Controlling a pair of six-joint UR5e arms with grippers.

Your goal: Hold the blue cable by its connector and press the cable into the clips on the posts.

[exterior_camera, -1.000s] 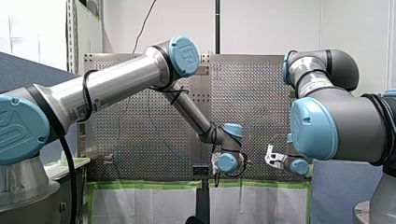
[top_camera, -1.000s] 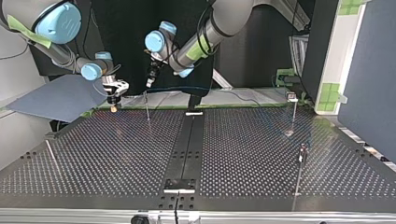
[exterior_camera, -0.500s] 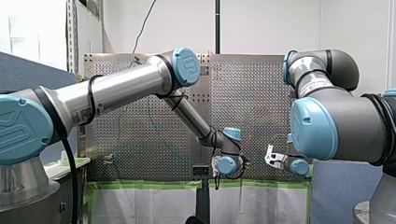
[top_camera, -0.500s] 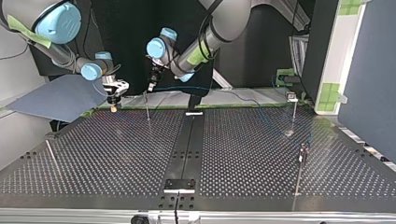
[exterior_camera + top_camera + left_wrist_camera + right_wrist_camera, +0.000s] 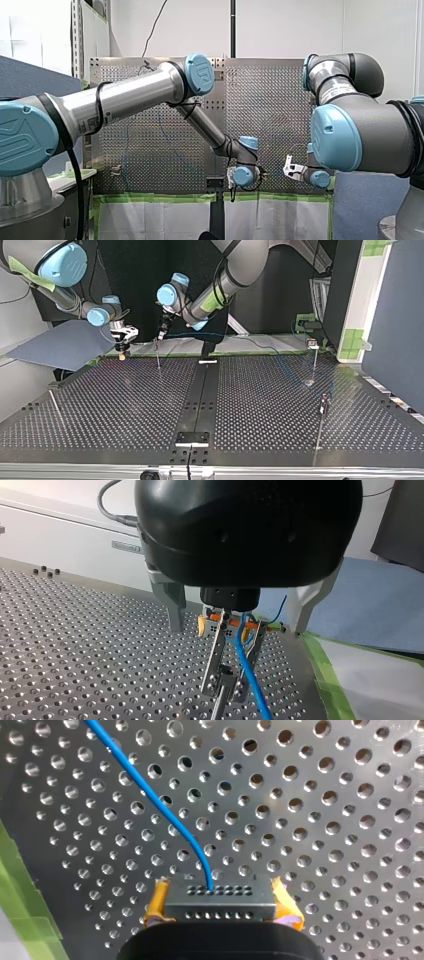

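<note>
While the blue cable point(image 5: 165, 810) has its connector point(image 5: 220, 892) clamped between my right gripper's point(image 5: 220, 907) yellow pads, it runs to my left gripper point(image 5: 232, 680) just above a post point(image 5: 220, 707). I cannot tell whether that gripper pinches it. I judge the pressing barely begun, with other posts point(image 5: 315, 360) on the worktop point(image 5: 125, 405) waiting.

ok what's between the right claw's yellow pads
the grey connector, gripped in the right claw, with the blue cable running out of it; the right wrist view shows it
</note>
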